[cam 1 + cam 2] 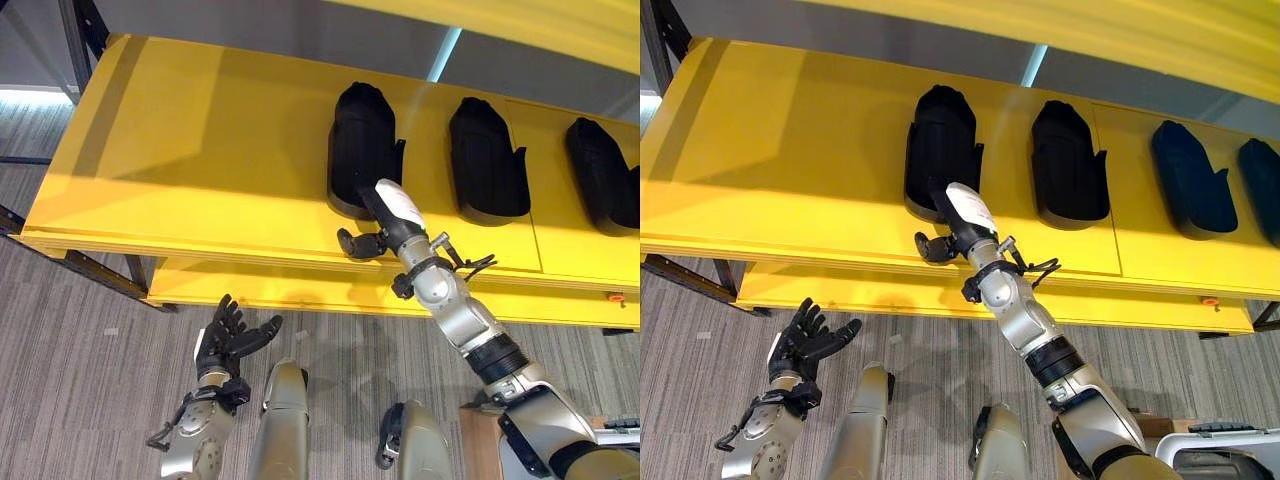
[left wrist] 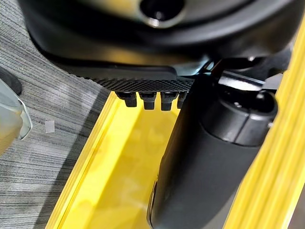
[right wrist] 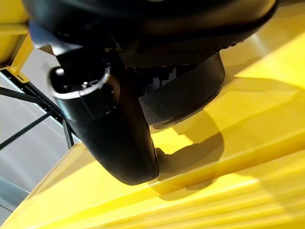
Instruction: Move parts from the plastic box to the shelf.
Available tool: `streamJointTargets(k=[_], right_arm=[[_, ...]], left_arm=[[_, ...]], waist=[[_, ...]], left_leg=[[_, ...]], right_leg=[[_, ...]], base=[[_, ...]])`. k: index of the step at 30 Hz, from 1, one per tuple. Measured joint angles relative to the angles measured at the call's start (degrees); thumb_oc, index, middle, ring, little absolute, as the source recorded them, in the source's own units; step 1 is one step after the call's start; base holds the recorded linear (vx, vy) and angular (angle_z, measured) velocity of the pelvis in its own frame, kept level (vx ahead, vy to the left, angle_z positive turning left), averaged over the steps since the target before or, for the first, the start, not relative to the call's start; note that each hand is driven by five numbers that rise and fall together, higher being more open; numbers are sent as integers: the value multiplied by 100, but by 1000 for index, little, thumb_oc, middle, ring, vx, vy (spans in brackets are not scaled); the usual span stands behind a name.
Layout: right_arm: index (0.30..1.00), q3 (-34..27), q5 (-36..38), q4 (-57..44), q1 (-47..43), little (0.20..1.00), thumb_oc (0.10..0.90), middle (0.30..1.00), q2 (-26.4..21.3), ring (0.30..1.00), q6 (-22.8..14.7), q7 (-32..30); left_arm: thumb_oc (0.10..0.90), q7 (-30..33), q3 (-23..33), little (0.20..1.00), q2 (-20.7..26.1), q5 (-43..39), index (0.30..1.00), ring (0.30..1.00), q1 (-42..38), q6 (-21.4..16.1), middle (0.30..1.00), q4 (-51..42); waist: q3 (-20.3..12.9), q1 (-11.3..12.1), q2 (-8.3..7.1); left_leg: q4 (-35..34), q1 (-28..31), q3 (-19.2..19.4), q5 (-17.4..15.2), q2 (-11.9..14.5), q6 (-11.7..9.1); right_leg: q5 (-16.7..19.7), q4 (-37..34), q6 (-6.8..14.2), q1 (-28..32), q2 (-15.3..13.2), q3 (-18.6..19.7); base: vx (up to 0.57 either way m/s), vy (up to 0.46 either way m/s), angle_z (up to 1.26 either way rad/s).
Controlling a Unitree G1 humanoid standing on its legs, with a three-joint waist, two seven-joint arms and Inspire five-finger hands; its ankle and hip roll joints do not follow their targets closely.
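shelf point(image 1: 200, 140): yellow, wide top board with a lower yellow ledge under its front edge; dark metal frame at far left; grey striped carpet floor point(image 1: 90, 330) below
left hand point(image 1: 228, 335): low at lower left, over the floor, in front of the shelf's lower ledge; fingers spread and straight, thumb out, holding nothing; touches nothing visible
leftmost part point(image 1: 362, 145): black moulded piece lying on the shelf top, long axis running front to back, rounded far end, small tab on its right side; near end at the right hand
right hand point(image 1: 385, 220): reaches up from lower right onto the shelf front edge; white-backed, its fingers at the near end of the leftmost part, dark thumb sticks out just left of it near the shelf lip; in the right wrist view the part's near end sits right past the fingers, thumb resting on the yellow board; cannot tell whether the fingers actually clasp the part or are just beside it
second part point(image 1: 485, 155): same black shape, on the shelf, beside the first, apart from it, same orientation
third part point(image 1: 600, 175): black, further right on the shelf, cut by the left eye view's edge; whole in the right eye view
fourth part point(image 1: 1265, 185): dark, at far right of the shelf in the right eye view, partly cut off
small orange tag point(image 1: 615, 297): on the shelf front edge, far right
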Motion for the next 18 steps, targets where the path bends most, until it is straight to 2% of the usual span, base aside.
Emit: streamJointTargets(k=[13,18], right_arm=[[1000,-78,-42,-907,-741,1000,900,1000,-1291,1000,14,78],[1000,-135,-129,-1142,-1036,1000,900,1000,-1476,1000,-48,60]], left_arm=[[900,-35,93,1000,13,-4,1000,1000,28,0,1000,-154],[900,-67,111,1000,18,-3,1000,1000,66,0,1000,-204]], waist=[[-14,-9,-22],[-14,-16,-22]], left_leg=[[-8,-126,7,14,47,-21],[-6,-159,15,14,48,-22]], right_leg=[[42,12,41,-159,44,27],[42,15,38,-200,45,42]], base=[[1,-2,-1],[0,0,0]])
